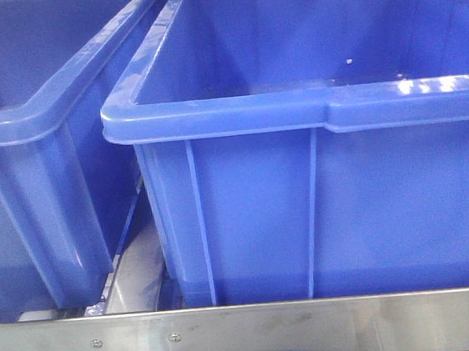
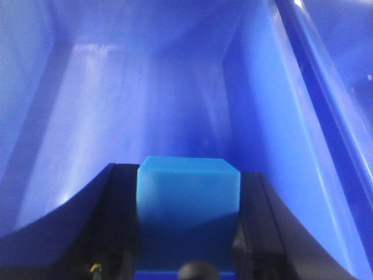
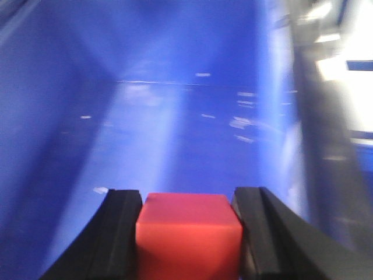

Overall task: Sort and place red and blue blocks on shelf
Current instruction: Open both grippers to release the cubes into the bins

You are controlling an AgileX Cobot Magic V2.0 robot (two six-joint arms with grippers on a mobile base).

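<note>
In the left wrist view the sky-blue block [image 2: 188,195] sits squarely between the two black fingers of my left gripper [image 2: 188,174], which is shut on it inside a blue bin. My right gripper [image 3: 187,199] is shut on the red block [image 3: 187,236], held over the floor of another blue bin in the right wrist view. The shelf shows in the front view by its flat steel front rail [image 1: 317,326] with small screws. Neither gripper nor block appears in the front view.
Two large blue plastic bins stand side by side on the shelf, the left bin [image 1: 27,122] and the right bin [image 1: 336,106], with a narrow gap between them. Bin walls [image 2: 145,87] close in around the left gripper. A blurred bright area [image 3: 344,87] lies beyond the right bin's wall.
</note>
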